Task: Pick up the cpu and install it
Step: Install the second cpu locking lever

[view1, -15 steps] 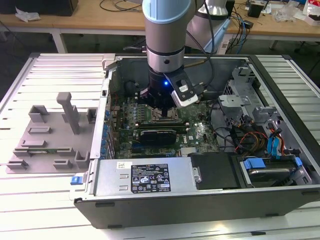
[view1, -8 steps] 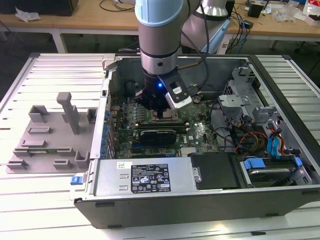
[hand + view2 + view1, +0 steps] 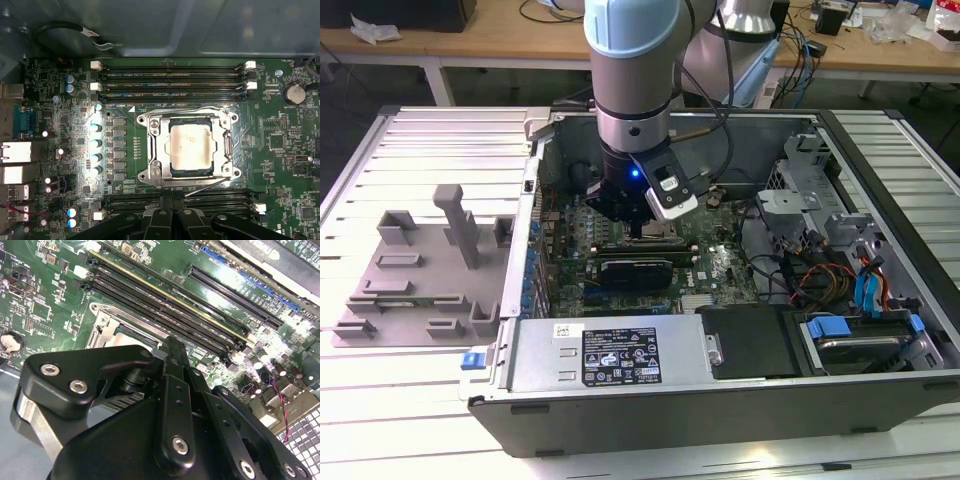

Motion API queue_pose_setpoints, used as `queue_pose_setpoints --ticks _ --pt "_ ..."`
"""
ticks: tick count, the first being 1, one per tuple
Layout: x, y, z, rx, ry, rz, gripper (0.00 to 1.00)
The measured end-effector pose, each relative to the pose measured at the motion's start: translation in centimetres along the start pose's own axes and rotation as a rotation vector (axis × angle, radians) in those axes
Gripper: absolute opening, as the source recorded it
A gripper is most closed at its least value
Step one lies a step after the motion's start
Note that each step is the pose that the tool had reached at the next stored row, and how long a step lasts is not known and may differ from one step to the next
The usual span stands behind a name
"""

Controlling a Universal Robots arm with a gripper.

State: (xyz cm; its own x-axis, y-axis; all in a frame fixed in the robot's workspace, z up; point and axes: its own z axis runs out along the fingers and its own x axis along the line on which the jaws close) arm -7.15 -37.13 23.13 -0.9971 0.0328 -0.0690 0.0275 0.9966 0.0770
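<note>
One cpu (image 3: 189,146) sits flat inside the socket frame (image 3: 150,150), seated. My gripper (image 3: 645,222) hovers right above that socket; my jaws are shut.

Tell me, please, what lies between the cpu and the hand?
In the first wrist view, the socket frame's edge lies between the cpu and the hand.

Count, around the socket (image 3: 187,149): 1 cpu (image 3: 191,146) seated in it, 4 RAM slots (image 3: 172,82) on one side, probably 4 slots (image 3: 180,200) opposite, partly hidden. 1 coin battery (image 3: 294,93).
</note>
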Motion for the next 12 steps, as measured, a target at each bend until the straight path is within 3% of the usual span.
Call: queue_pose_setpoints --ticks 9,12 --pt "0.04 0.00 0.02 -0.0002 -0.0002 0.000 0.11" --pt "0.49 -0.02 0.10 -0.0001 -0.0001 0.000 0.11"
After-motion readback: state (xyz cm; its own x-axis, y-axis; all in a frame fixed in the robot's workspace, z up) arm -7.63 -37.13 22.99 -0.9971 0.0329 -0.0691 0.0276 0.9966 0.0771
